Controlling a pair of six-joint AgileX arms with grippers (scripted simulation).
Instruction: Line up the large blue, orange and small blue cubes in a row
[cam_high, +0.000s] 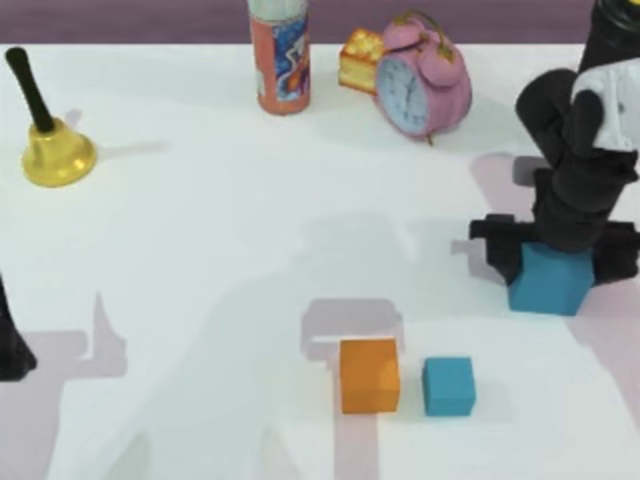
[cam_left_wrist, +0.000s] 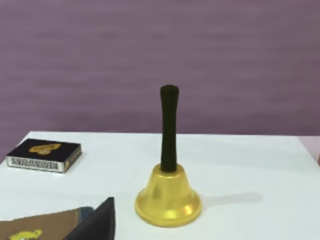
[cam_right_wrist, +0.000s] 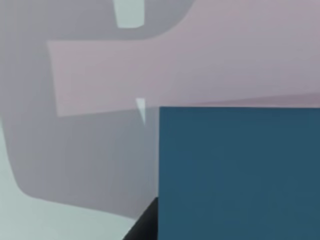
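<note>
At the worktop's right side, the right end effector (cam_high: 556, 252) straddles the large blue cube (cam_high: 548, 280); whether it grips, I cannot tell. Orange cube (cam_high: 369, 375) and small blue cube (cam_high: 447, 386) already sit paired, awaiting it.

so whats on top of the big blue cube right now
The right pincer sits over the large blue cube, covering most of its top; whether the fingers grip it is hidden.

Rendered simulation: flat white table (cam_high: 200, 250), plain purple backdrop, scattered props.
</note>
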